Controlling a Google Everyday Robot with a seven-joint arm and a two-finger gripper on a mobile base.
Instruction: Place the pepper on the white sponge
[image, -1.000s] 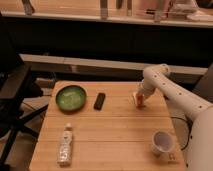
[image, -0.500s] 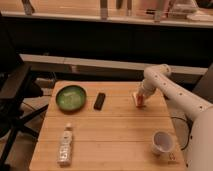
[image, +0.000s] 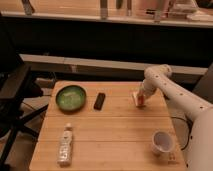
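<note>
Gripper (image: 141, 98) low near far right edge of table (image: 115, 130), over white sponge (image: 135, 95). Pepper (image: 141, 103) at gripper tip, against sponge. Whether gripper clasps pepper: cannot tell.

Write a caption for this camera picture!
The pincer reaches the pepper and white sponge near the table's right edge.

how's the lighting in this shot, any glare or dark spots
Camera view: warm, even light on the wooden table, no glare visible; the dark panel behind it and the chair at left sink into shadow. The gripper, low at the table's far right by the white sponge and the pepper, is well lit.
</note>
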